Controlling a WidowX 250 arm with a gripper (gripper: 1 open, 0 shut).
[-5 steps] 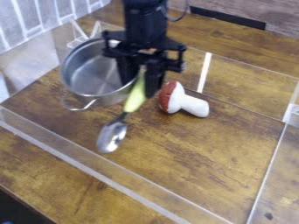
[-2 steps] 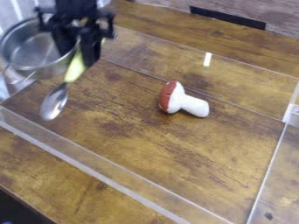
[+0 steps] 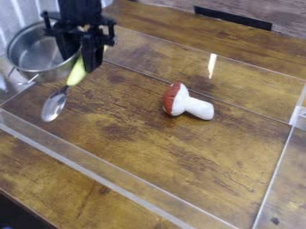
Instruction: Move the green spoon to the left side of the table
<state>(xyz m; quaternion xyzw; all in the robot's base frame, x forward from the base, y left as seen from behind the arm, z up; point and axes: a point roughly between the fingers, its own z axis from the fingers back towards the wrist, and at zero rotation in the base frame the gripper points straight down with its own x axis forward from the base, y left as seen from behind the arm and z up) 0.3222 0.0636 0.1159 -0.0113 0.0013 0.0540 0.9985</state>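
Spoon held over the table's left side, ready to be lowered.

At far left the silver pot (image 3: 36,49) stands near the left acrylic wall, and just right of it the pincer (image 3: 81,55) points straight down, its jaws clamped on the yellow-green handle of the green spoon (image 3: 67,82). The spoon hangs below the pincer, its long axis slanting down and leftward, so the shiny bowl sits lowest, at or just above the planks; I cannot tell if it touches. Only one arm works here. The coming move looks like a short descent and release, since the spoon already lies over the left part of the table (image 3: 156,148). Well apart to the right lies the mushroom toy (image 3: 187,101) on its side. The surface is brown wood plank, walled by clear acrylic.
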